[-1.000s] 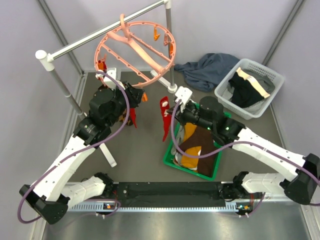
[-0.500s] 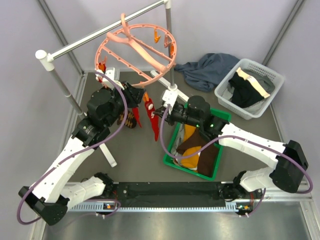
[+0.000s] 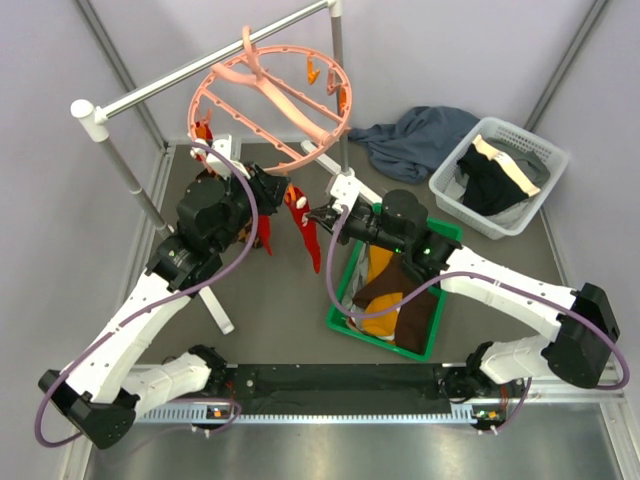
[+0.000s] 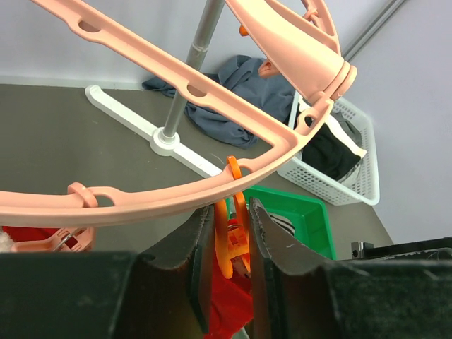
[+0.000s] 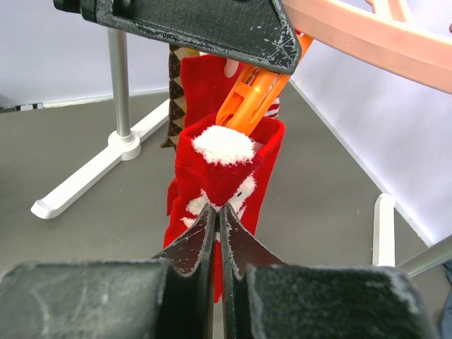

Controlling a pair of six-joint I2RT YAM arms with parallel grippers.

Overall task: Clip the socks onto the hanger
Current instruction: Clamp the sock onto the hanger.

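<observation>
The salmon-pink hanger hangs from the grey rail. My left gripper is shut on an orange clip under the hanger's ring, pinching its handles. My right gripper is shut on a red sock with white trim and holds its top edge up at that clip. In the right wrist view the sock hangs just beyond my gripper, and the clip's tip touches its cuff. A brown argyle sock hangs behind it. More socks lie in the green bin.
A white laundry basket with black and cream garments stands at the back right, and a dark blue-grey cloth lies beside it. The grey rail rests on posts with white feet.
My right gripper has carried the red sock left and up, from above the green bin to the clip held by my left gripper. The hanger swayed slightly.
</observation>
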